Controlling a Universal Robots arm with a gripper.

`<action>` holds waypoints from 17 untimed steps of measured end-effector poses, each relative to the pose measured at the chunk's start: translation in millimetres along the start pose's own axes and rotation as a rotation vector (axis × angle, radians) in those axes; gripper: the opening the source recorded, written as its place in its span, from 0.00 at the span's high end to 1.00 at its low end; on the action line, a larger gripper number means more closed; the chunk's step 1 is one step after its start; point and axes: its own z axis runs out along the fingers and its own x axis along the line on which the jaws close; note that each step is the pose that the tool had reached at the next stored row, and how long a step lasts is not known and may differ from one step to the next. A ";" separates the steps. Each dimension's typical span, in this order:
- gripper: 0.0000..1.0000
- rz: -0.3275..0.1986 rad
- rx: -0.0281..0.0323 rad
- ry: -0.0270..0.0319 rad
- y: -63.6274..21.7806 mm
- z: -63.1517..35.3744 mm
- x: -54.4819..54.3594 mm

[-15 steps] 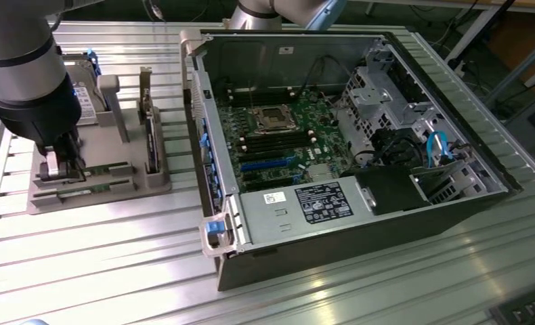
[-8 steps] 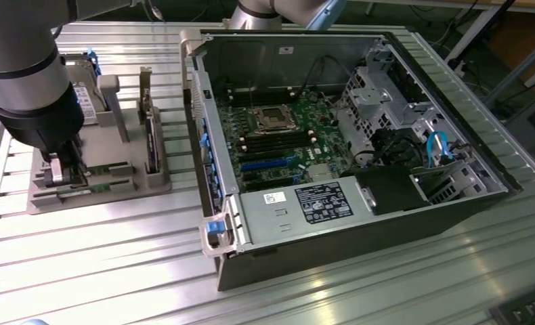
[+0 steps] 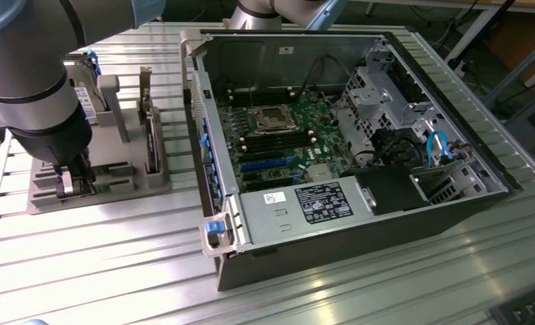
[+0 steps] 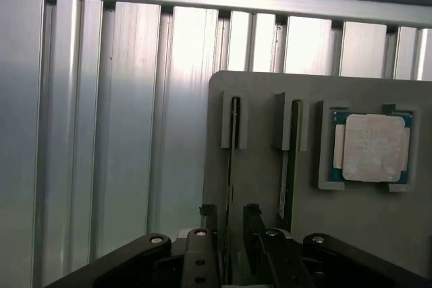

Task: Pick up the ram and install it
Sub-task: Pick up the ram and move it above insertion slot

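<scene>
The ram (image 4: 233,133) stands on edge in a slot of the grey holder (image 4: 263,187), seen edge-on as a thin dark strip. My gripper (image 4: 231,219) hangs over that slot, open, with one black finger (image 4: 209,224) on each side of the strip and a small gap to either side. A second stick (image 4: 291,156) stands in the neighbouring slot. In the exterior view the gripper (image 3: 73,184) is low over the holder (image 3: 114,193) at the exterior view's left, and it hides the ram there.
A processor chip (image 4: 371,148) lies in a recess of the holder. A dark upright card (image 3: 148,139) and a drive with blue tabs (image 3: 89,81) also stand on it. The open computer case (image 3: 358,196) with its motherboard (image 3: 281,139) lies to the exterior view's right on the ribbed metal table (image 3: 96,257).
</scene>
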 end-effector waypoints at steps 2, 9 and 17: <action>0.70 0.000 0.0013 0.0001 -0.1 2.5 0.0; 0.70 0.000 0.0096 0.0008 -0.4 19.5 0.2; 0.70 0.000 0.0095 0.0007 -0.4 18.8 0.2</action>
